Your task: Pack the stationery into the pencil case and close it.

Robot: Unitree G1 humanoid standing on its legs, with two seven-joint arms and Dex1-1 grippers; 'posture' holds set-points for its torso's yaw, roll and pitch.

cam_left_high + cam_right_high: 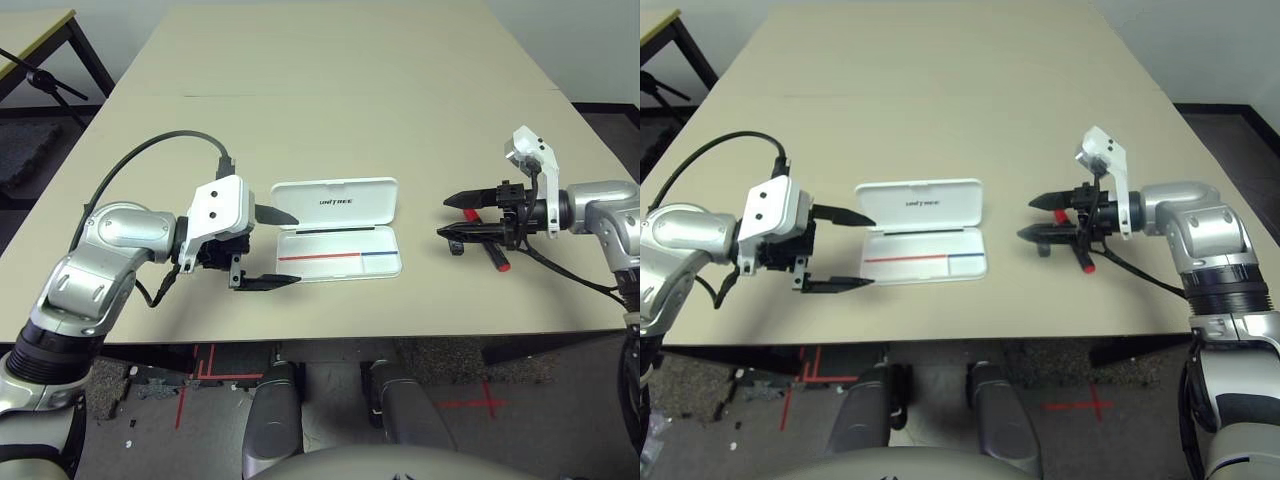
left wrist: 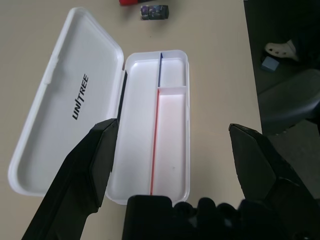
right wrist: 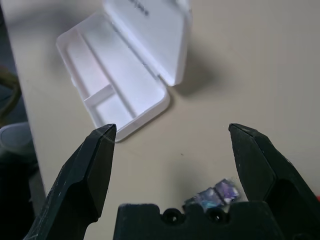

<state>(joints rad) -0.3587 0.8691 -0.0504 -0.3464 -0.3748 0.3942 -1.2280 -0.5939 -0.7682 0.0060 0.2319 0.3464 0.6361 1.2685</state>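
The white pencil case (image 1: 335,200) lies open in the middle of the table. Its lid, lettered "UNITREE", is folded flat on the far side. A thin red-and-blue divider runs lengthwise in the case's tray (image 2: 172,150). My left gripper (image 1: 297,248) hovers just left of the case, open and holding nothing. My right gripper (image 1: 443,217) hangs open to the right of the case. Beneath its fingers lie a red marker (image 1: 500,263) and a small dark block (image 3: 215,194). The marker is partly hidden by the gripper.
The table's front edge (image 1: 330,335) runs close below the case and both grippers. A second table (image 1: 30,30) and a black stand (image 1: 45,80) sit off to the far left. Bare tabletop stretches behind the case.
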